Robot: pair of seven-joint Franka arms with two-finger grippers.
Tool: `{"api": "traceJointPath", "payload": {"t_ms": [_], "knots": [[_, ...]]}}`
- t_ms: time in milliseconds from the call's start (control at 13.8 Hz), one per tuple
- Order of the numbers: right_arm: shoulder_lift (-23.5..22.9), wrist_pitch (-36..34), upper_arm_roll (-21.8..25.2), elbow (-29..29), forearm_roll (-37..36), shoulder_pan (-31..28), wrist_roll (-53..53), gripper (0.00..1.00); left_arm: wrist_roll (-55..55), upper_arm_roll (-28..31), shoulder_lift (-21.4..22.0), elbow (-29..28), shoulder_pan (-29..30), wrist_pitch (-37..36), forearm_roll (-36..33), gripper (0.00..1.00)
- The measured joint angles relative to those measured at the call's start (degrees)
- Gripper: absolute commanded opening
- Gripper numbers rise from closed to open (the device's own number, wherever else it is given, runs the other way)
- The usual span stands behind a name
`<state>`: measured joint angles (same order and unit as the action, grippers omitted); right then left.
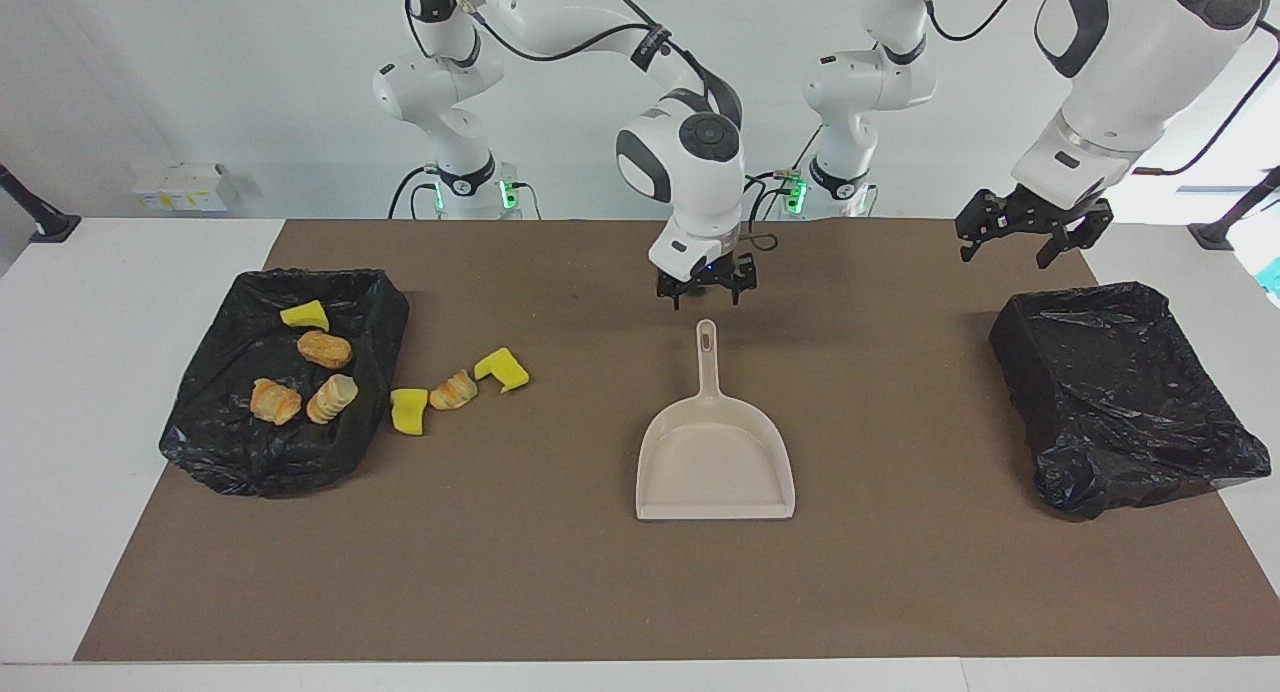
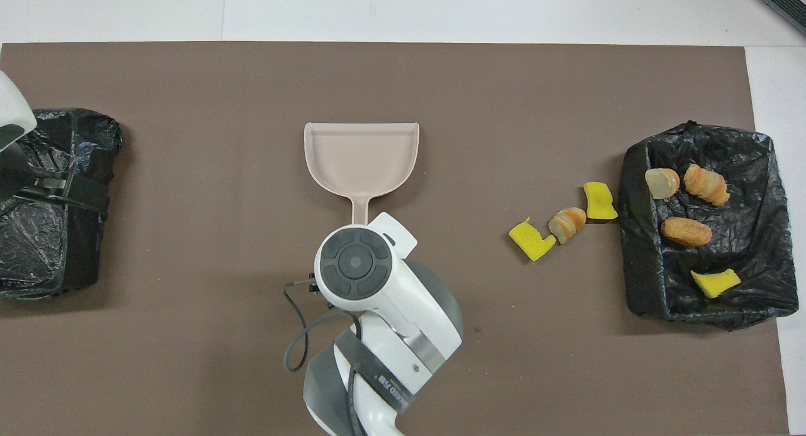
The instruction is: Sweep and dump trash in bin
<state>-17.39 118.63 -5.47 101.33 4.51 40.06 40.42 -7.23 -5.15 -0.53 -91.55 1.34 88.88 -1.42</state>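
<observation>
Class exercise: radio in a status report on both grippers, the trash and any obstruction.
Right gripper open, over dustpan handle, not touching. Left gripper open, waiting above empty bin. Trash: four in the other bin, three beside it. Nothing blocking.

A brown mat [image 1: 560, 572] covers my white table [image 1: 100, 472]. A small white box [image 1: 180, 185] stands off the mat.

Right hand [image 1: 705, 290] hangs mid-desk, fingers spread, holding nothing. Left hand [image 1: 1030, 234] waits raised at its own end, fingers also spread.
</observation>
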Motion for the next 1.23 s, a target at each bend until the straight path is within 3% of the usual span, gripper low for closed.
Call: {"api": "traceJointPath", "payload": {"t_ms": [798, 1233], "knots": [[18.49, 5.07, -0.13, 25.93, 0.00, 13.93, 16.76, 1.00, -0.12, 2.16, 2.46, -1.81, -0.26, -0.17, 0.00, 1.00], [20.55, 9.67, -0.22, 32.76, 0.10, 21.86, 22.62, 1.00, -0.17, 2.31, 3.98, -1.90, -0.28, -1.05, 0.00, 1.00]]}}
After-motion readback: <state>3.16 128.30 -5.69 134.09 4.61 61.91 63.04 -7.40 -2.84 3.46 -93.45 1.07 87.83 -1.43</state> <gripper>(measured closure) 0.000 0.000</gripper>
